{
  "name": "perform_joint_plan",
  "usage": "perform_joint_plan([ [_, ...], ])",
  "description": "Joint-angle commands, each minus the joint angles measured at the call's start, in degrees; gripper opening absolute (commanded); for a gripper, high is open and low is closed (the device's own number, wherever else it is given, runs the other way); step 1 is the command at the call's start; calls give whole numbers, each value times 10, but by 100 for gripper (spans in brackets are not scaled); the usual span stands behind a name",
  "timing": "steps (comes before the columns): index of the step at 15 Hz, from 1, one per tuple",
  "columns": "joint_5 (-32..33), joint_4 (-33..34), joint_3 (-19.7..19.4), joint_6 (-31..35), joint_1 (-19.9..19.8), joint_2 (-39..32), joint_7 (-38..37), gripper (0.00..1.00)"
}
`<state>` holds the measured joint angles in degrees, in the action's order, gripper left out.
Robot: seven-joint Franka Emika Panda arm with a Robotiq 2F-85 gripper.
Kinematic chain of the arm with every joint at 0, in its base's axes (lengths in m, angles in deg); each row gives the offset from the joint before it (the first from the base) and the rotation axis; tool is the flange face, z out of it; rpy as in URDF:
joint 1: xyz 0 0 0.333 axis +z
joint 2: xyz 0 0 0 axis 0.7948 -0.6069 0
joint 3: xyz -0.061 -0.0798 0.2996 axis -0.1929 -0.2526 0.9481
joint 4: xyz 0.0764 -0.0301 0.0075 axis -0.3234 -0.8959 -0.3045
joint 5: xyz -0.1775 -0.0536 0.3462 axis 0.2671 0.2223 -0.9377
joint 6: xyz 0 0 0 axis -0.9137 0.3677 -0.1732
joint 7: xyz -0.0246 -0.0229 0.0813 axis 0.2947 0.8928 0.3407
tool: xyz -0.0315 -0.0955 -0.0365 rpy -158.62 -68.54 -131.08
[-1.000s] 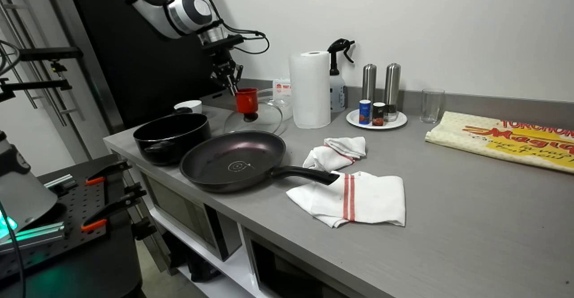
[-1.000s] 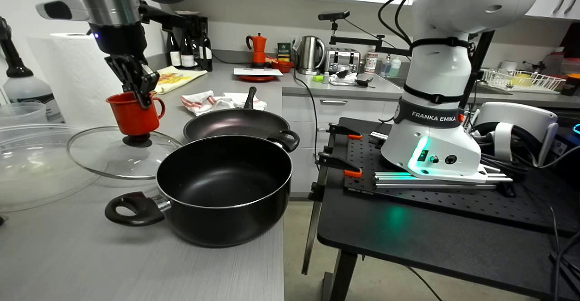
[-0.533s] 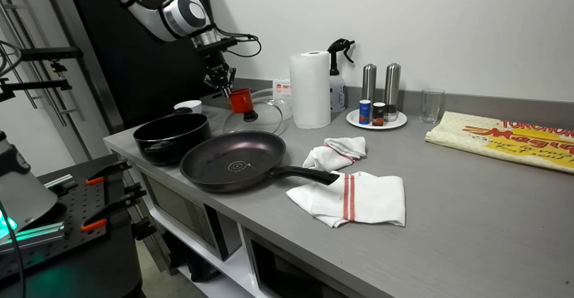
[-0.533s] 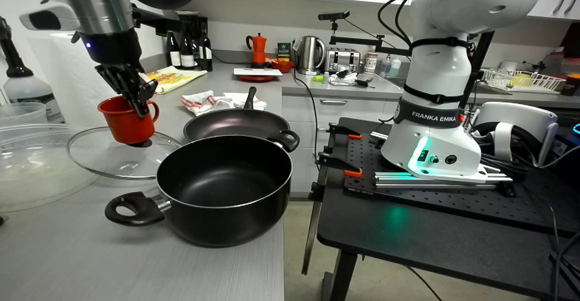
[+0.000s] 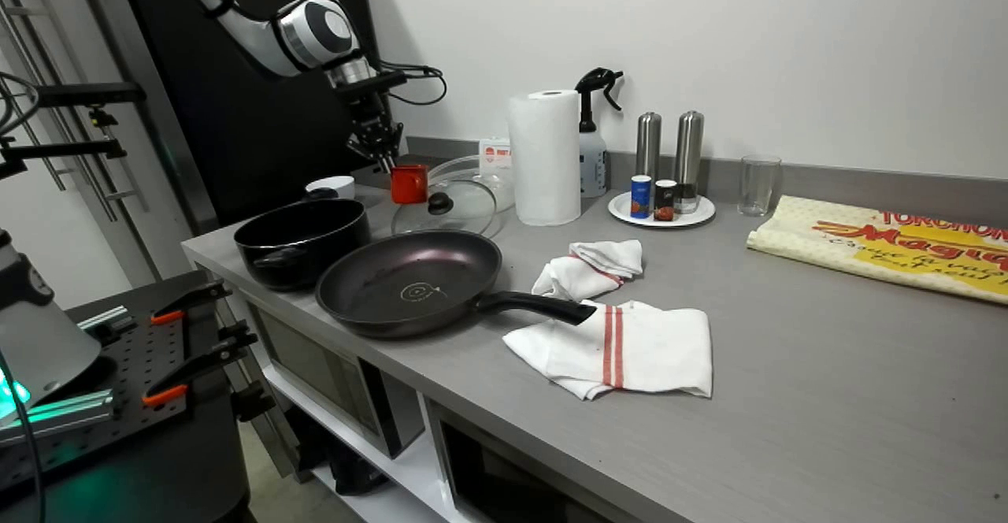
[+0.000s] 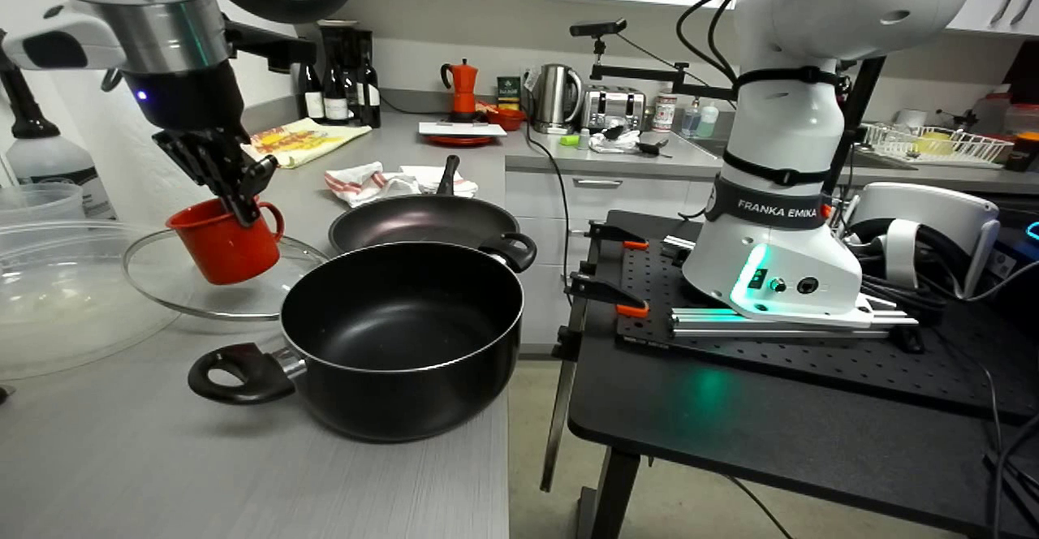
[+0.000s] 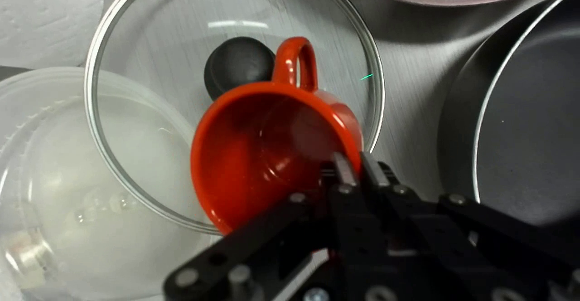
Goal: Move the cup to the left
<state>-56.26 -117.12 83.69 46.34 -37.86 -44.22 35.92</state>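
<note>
The red cup hangs from my gripper, which is shut on its rim, one finger inside and the other outside. In the wrist view the handle points up the picture, and the inside of the cup shows nothing in it. The cup tilts in an exterior view, in front of the clear glass lid. In an exterior view the cup stands left of the lid's dark knob. I cannot tell how far its base is above the counter or lid.
A black pot stands near the counter edge close to the cup, with a frying pan beside it. Clear plastic containers lie on the lid's far side from the pot. A paper towel roll and white bowl are nearby.
In both exterior views my gripper and the cup have moved left, and the cup has come lower. The lid's knob, partly covered by the cup before, now shows in an exterior view.
</note>
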Motion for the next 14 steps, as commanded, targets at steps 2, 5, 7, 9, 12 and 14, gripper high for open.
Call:
perform_joint_plan([
  [2, 9, 12, 7, -13, 3, -9, 12, 2],
  [5, 8, 17, 11, -16, 6, -14, 17, 2],
  [7, 9, 20, 14, -20, 9, -20, 22, 2],
  [9, 9, 26, 17, -25, 13, -27, 30, 2],
  [12, 3, 31, 22, -33, 14, -34, 49, 2],
  [14, 0, 13, 21, -18, 12, -22, 31, 8],
])
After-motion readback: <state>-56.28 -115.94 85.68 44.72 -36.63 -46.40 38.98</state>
